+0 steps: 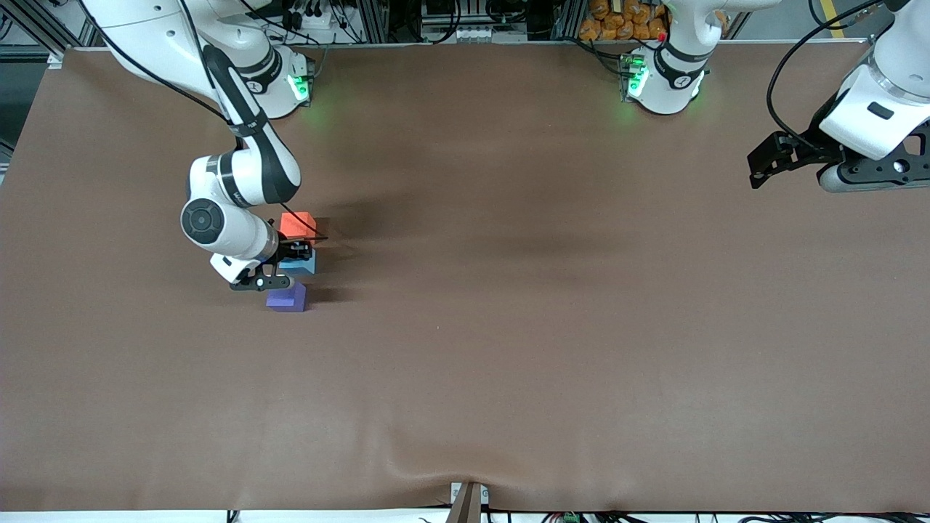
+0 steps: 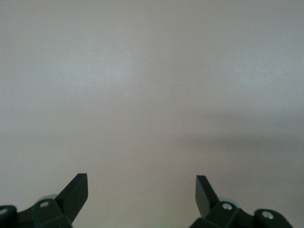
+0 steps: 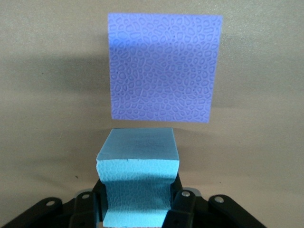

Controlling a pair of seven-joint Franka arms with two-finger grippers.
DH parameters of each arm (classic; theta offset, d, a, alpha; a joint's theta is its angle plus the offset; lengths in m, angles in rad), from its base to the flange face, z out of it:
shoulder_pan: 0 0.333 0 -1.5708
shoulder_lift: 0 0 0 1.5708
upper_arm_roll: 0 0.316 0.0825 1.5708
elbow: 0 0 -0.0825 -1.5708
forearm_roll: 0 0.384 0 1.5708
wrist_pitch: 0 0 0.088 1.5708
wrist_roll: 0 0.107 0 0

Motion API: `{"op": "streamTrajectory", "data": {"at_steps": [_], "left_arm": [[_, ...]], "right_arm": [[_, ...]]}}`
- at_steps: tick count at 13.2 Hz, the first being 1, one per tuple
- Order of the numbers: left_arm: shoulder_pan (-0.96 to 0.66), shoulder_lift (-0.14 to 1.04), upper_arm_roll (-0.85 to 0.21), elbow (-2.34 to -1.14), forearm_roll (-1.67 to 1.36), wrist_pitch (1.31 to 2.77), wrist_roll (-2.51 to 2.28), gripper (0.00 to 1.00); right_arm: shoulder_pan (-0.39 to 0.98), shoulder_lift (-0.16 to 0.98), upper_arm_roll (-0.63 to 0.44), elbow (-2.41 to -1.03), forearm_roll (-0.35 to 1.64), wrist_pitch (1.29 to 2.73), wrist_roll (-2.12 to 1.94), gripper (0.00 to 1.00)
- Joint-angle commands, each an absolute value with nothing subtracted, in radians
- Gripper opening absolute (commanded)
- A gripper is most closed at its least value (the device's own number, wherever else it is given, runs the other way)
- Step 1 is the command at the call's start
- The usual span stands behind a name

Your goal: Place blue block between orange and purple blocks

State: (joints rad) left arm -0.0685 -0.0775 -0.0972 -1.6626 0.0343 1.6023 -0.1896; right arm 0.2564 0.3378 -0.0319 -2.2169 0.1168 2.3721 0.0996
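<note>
Nearest the front camera among the three cubes we see the purple block (image 1: 287,298), resting on the brown table (image 1: 508,327) toward the right arm's end. Just beside it, a little farther from the camera, sits the blue block (image 1: 303,263), and farther again the orange block (image 1: 297,224), so the blue one lies between the other two in a short line.

The right gripper (image 1: 287,260) is down at the blue block, and in the right wrist view we see its fingers (image 3: 176,205) pressed against the block's (image 3: 137,180) two sides, pinching the foam inward; the purple block (image 3: 164,66) lies just past it with a narrow gap of table between them.

The left gripper (image 1: 763,165) waits in the air over the left arm's end of the table, its fingers (image 2: 76,192) spread wide apart with only bare table beneath.
</note>
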Motion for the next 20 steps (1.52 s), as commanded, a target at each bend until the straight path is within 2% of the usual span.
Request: {"op": "streamTrajectory", "data": {"at_steps": [1,2,4,5,8,10,13,14,17,20], "left_arm": [[-0.060,-0.086,-0.101,-1.655,0.015,1.572,-0.173,1.00],[-0.060,-0.086,-0.103,-1.651,0.017,1.563,-0.172,1.00],[-0.058,-0.089,-0.101,-1.649,0.018,1.563,-0.169,1.00],[-0.058,-0.089,-0.101,-1.649,0.021,1.563,-0.169,1.00],[-0.051,-0.091,-0.103,-1.635,0.014,1.554,-0.169,1.00],[-0.052,-0.091,-0.104,-1.637,0.015,1.545,-0.169,1.00],[-0.051,-0.094,-0.110,-1.632,0.015,1.528,-0.170,1.00],[-0.051,-0.094,-0.109,-1.631,0.015,1.517,-0.170,1.00],[-0.048,-0.092,-0.101,-1.600,0.018,1.497,-0.170,1.00],[-0.011,-0.092,-0.103,-1.598,0.014,1.486,-0.166,1.00]], "right_arm": [[0.244,0.348,-0.031,-2.233,0.107,2.405,0.106,0.85],[0.242,0.345,-0.031,-2.226,0.110,2.395,0.107,1.00],[0.235,0.325,-0.031,-2.192,0.113,2.355,0.107,1.00],[0.235,0.312,-0.031,-2.133,0.117,2.268,0.107,1.00],[0.219,0.316,-0.034,-1.856,0.118,1.984,0.109,1.00],[0.175,0.318,-0.032,-1.694,0.114,1.896,0.095,1.00],[0.115,0.333,-0.035,-1.369,0.077,1.598,0.091,1.00],[0.082,0.331,-0.034,-1.303,0.075,1.519,0.091,1.00],[0.011,0.313,-0.034,-1.229,0.078,1.419,0.081,1.00],[0.005,0.273,-0.035,-1.170,0.005,1.266,0.035,1.00]]}}
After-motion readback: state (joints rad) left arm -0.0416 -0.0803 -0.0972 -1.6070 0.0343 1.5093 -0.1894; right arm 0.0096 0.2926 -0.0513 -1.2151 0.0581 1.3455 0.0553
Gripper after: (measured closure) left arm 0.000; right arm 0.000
